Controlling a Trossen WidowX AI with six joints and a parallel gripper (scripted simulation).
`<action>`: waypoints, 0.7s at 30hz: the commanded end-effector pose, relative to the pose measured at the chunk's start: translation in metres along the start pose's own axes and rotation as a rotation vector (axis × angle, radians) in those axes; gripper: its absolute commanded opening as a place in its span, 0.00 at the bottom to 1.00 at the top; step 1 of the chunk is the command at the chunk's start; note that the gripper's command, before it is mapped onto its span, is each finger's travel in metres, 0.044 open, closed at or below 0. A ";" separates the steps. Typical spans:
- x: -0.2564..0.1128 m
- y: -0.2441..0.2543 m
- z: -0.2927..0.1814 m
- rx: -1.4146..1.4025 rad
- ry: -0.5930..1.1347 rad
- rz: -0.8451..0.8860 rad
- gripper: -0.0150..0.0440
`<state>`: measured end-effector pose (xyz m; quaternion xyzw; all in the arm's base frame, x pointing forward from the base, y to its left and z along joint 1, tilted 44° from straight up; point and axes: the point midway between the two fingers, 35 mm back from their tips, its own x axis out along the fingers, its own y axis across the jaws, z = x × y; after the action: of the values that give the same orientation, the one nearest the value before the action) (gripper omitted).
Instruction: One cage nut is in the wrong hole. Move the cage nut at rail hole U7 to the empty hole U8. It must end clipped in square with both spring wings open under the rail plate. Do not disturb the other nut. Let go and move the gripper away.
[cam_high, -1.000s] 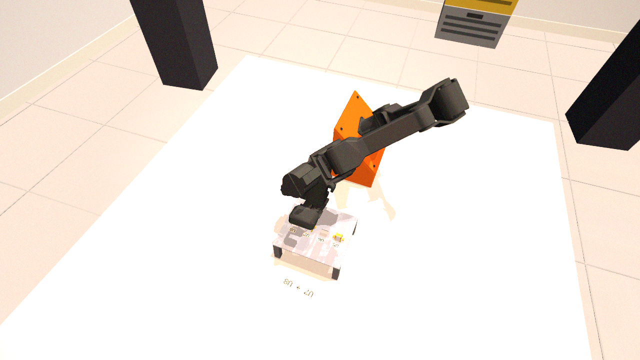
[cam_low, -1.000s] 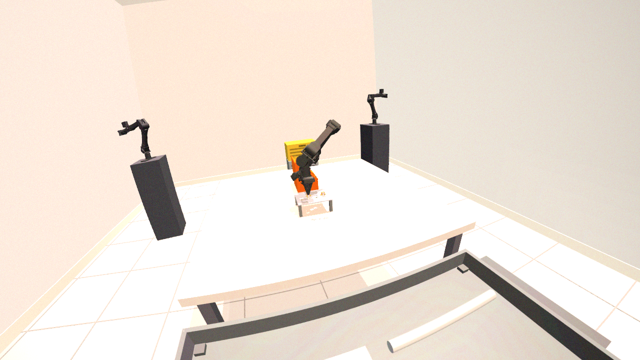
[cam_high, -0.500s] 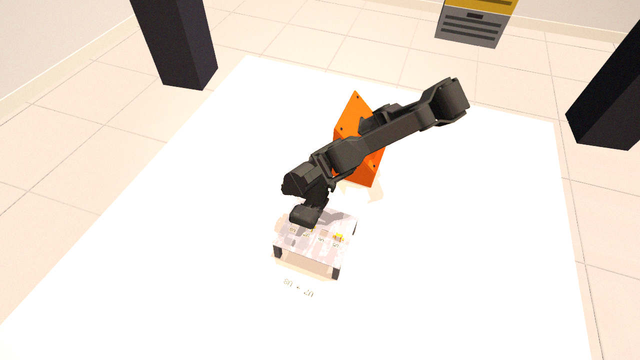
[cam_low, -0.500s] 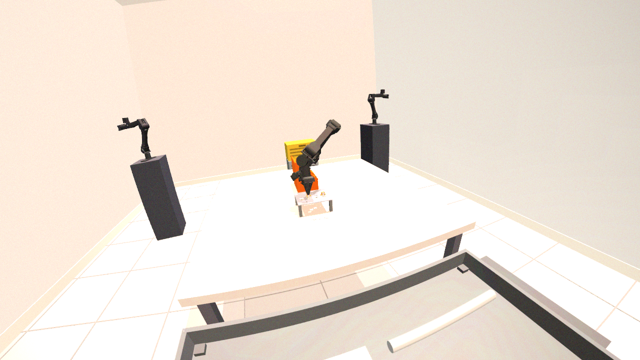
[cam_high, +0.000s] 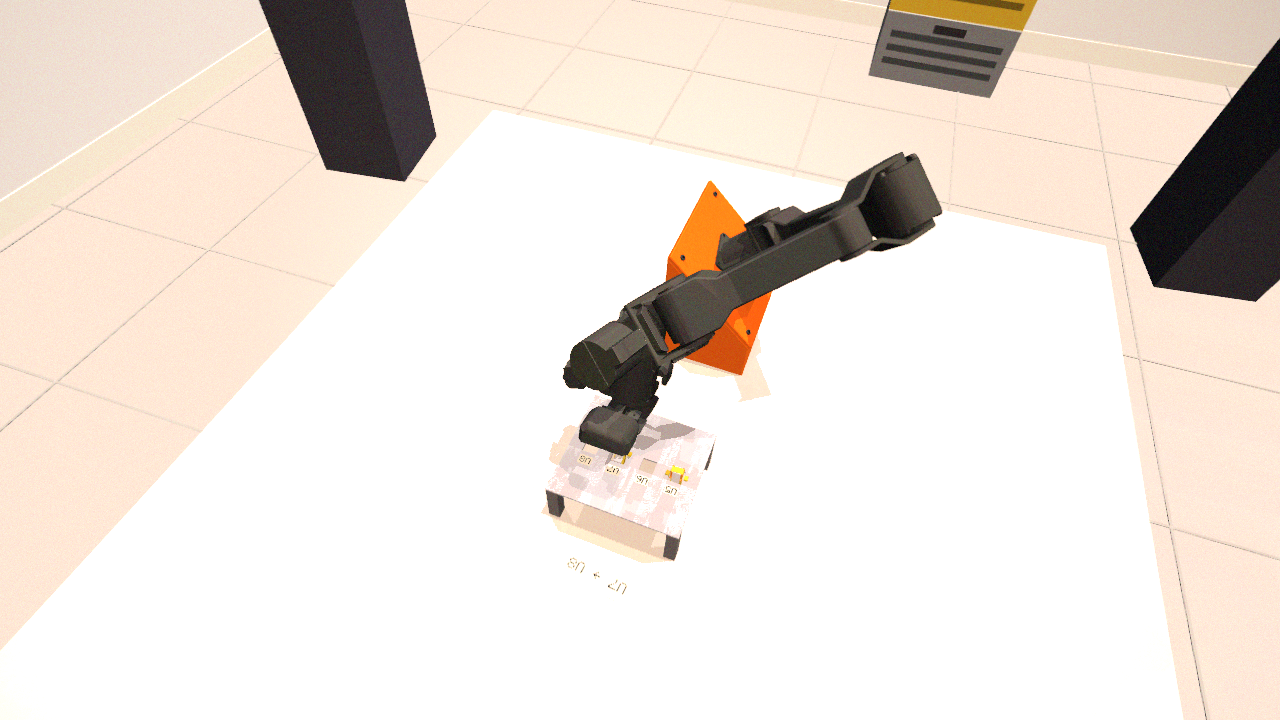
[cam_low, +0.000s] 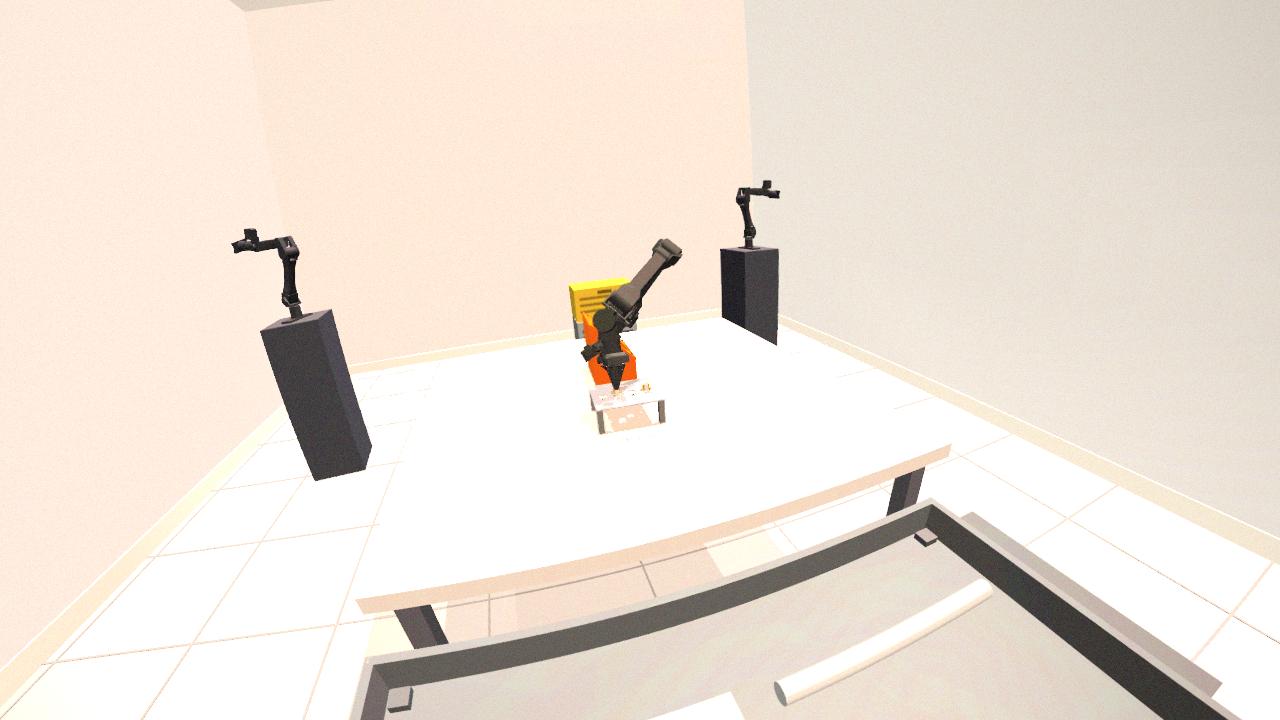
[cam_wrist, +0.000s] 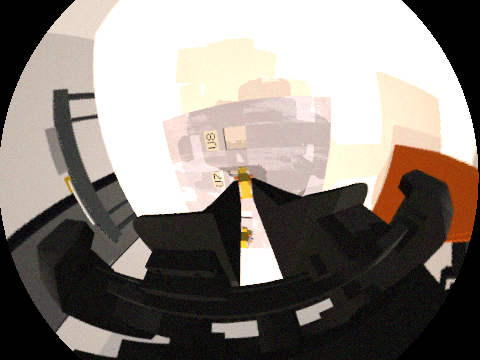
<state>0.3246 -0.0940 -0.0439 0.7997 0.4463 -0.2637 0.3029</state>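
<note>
The rail plate (cam_high: 657, 514) (cam_wrist: 295, 135) stands on short dark legs. My gripper (cam_wrist: 245, 181) (cam_low: 615, 388) points down over the U7 place and is shut on a yellow cage nut (cam_wrist: 245, 190) (cam_high: 625, 457). The nut shows between the fingertips in the wrist view, beside the U7 label (cam_wrist: 218, 180). A sliver of the U7 hole shows beside it; I cannot tell how high the nut stands or how its wings are. The U8 hole (cam_wrist: 235, 138) is empty. The other yellow nut (cam_high: 677, 472) (cam_wrist: 245, 237) (cam_low: 645, 387) sits at U5.
The empty U6 hole (cam_high: 648, 465) lies between the two nuts. The orange base block (cam_high: 744, 351) (cam_wrist: 425, 190) stands behind the plate. Dark pedestals (cam_low: 317, 394) (cam_low: 750, 291) stand beyond the table, and a grey tray (cam_low: 698, 608) is in the foreground.
</note>
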 end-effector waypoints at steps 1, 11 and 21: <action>0.000 -0.002 0.000 0.007 0.004 0.005 0.30; 0.000 -0.003 0.000 0.008 0.004 0.019 0.30; 0.000 -0.003 -0.001 0.008 0.004 0.031 0.30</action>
<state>0.3236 -0.0936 -0.0439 0.8059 0.4351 -0.2595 0.3065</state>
